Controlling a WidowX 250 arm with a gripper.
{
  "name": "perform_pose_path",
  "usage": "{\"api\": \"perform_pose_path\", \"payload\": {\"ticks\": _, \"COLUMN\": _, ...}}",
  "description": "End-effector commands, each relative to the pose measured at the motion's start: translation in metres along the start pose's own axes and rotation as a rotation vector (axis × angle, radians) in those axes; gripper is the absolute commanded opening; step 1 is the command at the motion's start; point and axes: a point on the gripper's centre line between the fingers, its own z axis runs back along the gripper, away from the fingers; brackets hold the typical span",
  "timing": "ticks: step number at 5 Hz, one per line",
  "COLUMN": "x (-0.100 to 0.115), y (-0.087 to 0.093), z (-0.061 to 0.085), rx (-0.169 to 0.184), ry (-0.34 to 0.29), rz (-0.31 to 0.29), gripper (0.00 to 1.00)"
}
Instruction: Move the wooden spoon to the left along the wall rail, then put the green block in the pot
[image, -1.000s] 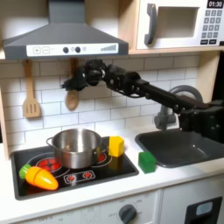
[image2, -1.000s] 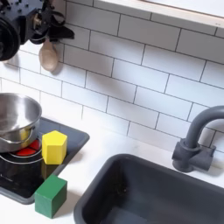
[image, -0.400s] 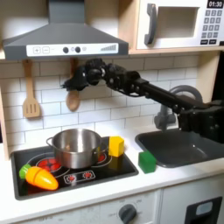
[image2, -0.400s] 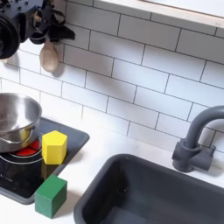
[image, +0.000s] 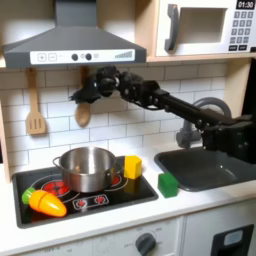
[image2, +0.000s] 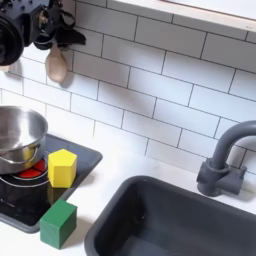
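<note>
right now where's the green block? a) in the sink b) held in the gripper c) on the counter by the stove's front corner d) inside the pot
c: the green block sits on the white counter beside the stove's front corner, in both exterior views, apart from the pot and outside the sink, while the gripper is up at the wooden spoon.

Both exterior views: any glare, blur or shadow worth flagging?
First exterior view: soft and low-detail overall; the pot shows bright reflections. Second exterior view: sharper tiles, the gripper is a dark, hard-to-read mass at the top left corner, and the faucet casts a faint shadow.
</note>
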Motion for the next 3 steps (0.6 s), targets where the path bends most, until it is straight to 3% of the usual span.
{"api": "perform_pose_path", "payload": {"ticks": 1, "x": -0.0072, "y": -0.0021, "z": -0.0043, "rx": -0.004, "ry": 0.030, "rz": -0.014, "gripper": 0.00}}
{"api": "perform_pose_path", "payload": {"ticks": 3, "x": -0.0106, "y": -0.0017, "z": -0.0016, "rx": -0.005, "ry": 0.042, "rz": -0.023, "gripper": 0.00}}
